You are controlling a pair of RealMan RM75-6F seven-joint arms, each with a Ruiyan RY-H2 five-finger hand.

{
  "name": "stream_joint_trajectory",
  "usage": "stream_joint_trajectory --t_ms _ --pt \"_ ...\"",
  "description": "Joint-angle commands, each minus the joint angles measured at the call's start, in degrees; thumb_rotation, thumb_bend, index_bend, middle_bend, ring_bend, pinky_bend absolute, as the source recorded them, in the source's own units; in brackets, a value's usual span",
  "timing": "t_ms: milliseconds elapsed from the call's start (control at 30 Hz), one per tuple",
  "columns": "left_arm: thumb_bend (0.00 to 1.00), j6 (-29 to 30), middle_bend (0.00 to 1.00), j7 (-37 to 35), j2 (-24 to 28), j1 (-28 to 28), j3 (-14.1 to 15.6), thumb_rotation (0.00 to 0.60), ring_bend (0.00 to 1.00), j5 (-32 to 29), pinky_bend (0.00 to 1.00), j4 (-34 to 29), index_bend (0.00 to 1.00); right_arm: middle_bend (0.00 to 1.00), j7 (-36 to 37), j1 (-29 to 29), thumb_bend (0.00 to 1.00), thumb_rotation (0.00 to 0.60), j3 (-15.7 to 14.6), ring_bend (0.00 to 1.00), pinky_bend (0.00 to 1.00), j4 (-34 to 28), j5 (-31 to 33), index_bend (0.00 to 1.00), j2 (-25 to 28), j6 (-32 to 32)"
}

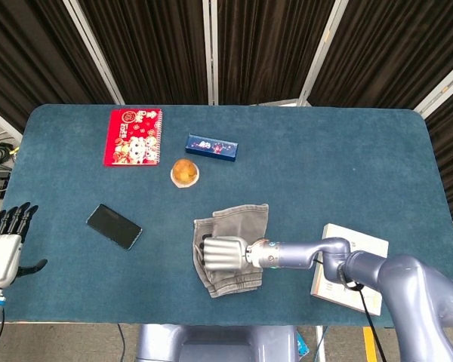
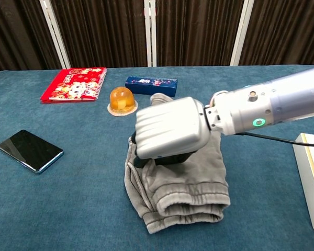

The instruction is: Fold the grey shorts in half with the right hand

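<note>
Now the grey shorts (image 1: 230,249) lie near the front edge of the bench (image 1: 347,158), roughly centre, doubled over: one half laid on top of the other, both elastic waistband edges stacked at the front in the chest view. Fabric is washed, slightly mottled cotton, soft creases, ribbed waistband.

Right robot hand (image 2: 170,132) sits on top of the shorts' left part, back of the hand up, fingers curled down into the cloth; it has hold of the top layer, though the fingertips themselves are hidden under the hand. Forearm runs nearly level across the bench from the right, silver shell, small green light near the wrist.

Left robot hand (image 1: 6,245) hovers off the bench's left front corner, fingers straight and spread, holding nothing.

Bench top is a dark blue, felt-like cover with rounded corners. Behind it: dark pleated curtains split by pale vertical frames.

Around the shorts: an orange domed jelly-like item on a small base (image 2: 121,99) just behind them; a long dark blue box (image 2: 151,86) behind that; a red spiral notebook with cartoon print (image 2: 74,83) at back left; a black phone (image 2: 29,150), glossy, lying flat well to the left; a pale flat box (image 1: 349,266) at front right, partly covered by the right arm
</note>
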Motion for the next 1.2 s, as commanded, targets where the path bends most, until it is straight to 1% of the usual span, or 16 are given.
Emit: stream_joint_trajectory --t_ms 33,167,267,433,500,533,600,633,667,700,733,767,867,1067,1200 --pt "0.0 -0.15 0.0 0.05 0.02 -0.06 0.06 0.6 0.0 -0.06 0.0 0.04 0.0 0.59 0.39 0.75 0.58 0.6 -0.01 0.49 0.59 1.55 0.6 0.58 -1.61 -0.27" --pt "0.0 -0.36 0.0 -0.19 0.06 -0.19 0.03 0.6 0.0 -0.13 0.0 0.23 0.0 0.59 0.37 1.66 0.58 0.6 -0.61 0.49 0.58 3.55 0.19 0.58 -3.39 0.45" --pt "0.0 -0.47 0.0 -0.29 -0.06 -0.28 0.0 0.6 0.0 -0.18 0.0 0.52 0.0 0.58 0.41 2.58 0.57 0.6 -0.95 0.49 0.58 5.26 -0.38 0.57 -4.78 1.4" --pt "0.0 -0.61 0.0 -0.57 -0.01 -0.34 -0.17 0.6 0.0 -0.63 0.0 0.7 0.0 0.58 0.89 4.08 0.54 0.6 -3.31 0.49 0.58 8.1 -2.14 0.56 -6.43 2.09" --pt "0.0 -0.83 0.0 -0.59 -0.03 -0.42 -0.16 0.6 0.0 -0.78 0.0 0.8 0.0 0.57 0.61 4.21 0.53 0.6 -4.02 0.49 0.58 9.11 -2.76 0.54 -7.15 3.25" --pt "0.0 -0.97 0.0 -0.55 -0.06 -0.48 -0.14 0.6 0.0 -0.85 0.0 0.84 0.0 0.56 0.33 4.13 0.51 0.6 -4.08 0.48 0.57 9.76 -2.76 0.5 -7.64 3.98" --pt "0.0 -1.12 0.0 -0.54 -0.1 -0.55 -0.12 0.6 0.0 -0.94 0.0 0.86 0.0 0.46 -0.37 3.91 0.36 0.6 -3.91 0.39 0.51 10.73 -2.61 0.33 -8.35 5.02" --pt "0.0 -1.15 0.0 -0.49 -0.1 -0.58 -0.12 0.6 0.0 -0.97 0.0 0.86 0.0 0.34 -0.96 3.76 0.21 0.6 -3.74 0.28 0.41 11.56 -2.33 0.18 -8.85 5.35" --pt "0.0 -1.15 0.0 -0.46 -0.1 -0.58 -0.12 0.6 0.0 -0.99 0.0 0.84 0.0 0.19 -1.52 3.7 0.08 0.6 -3.67 0.15 0.3 12.12 -2.0 0.07 -9.07 4.92" --pt "0.0 -1.12 0.0 -0.44 -0.08 -0.58 -0.13 0.6 0.0 -1.01 0.0 0.83 0.0 0.11 -2.17 3.68 0.02 0.6 -3.62 0.08 0.22 12.47 -1.61 0.02 -9.18 4.11" --pt "0.0 -1.14 0.0 -0.42 -0.06 -0.58 -0.11 0.6 0.0 -1.05 0.0 0.82 0.0 0.03 -3.28 3.8 0.0 0.6 -3.53 0.01 0.13 12.6 -0.75 0.0 -9.0 1.83" --pt "0.0 -1.16 0.0 -0.43 -0.05 -0.58 -0.1 0.6 0.0 -1.09 0.0 0.83 0.0 0.0 -3.59 3.82 0.0 0.6 -3.43 0.0 0.08 12.13 -0.14 0.0 -8.77 0.85" --pt "0.0 -1.24 0.0 -0.51 -0.01 -0.61 -0.12 0.6 0.0 -1.21 0.0 0.87 0.0 0.0 -3.79 3.68 0.0 0.6 -3.19 0.0 0.04 10.37 0.92 0.0 -7.62 0.93" --pt "0.0 -1.59 0.0 -0.46 -0.12 -0.82 -0.13 0.6 0.0 -1.4 0.0 1.03 0.0 0.0 -5.53 2.67 0.0 0.6 -1.86 0.0 0.02 7.64 2.65 0.0 -4.9 4.01" --pt "0.0 -1.43 0.0 -0.47 -0.14 -0.81 -0.08 0.6 0.0 -1.21 0.0 0.97 0.0 0.0 -6.94 1.71 0.0 0.6 -0.47 0.0 0.02 3.95 4.44 0.0 -1.15 6.09"
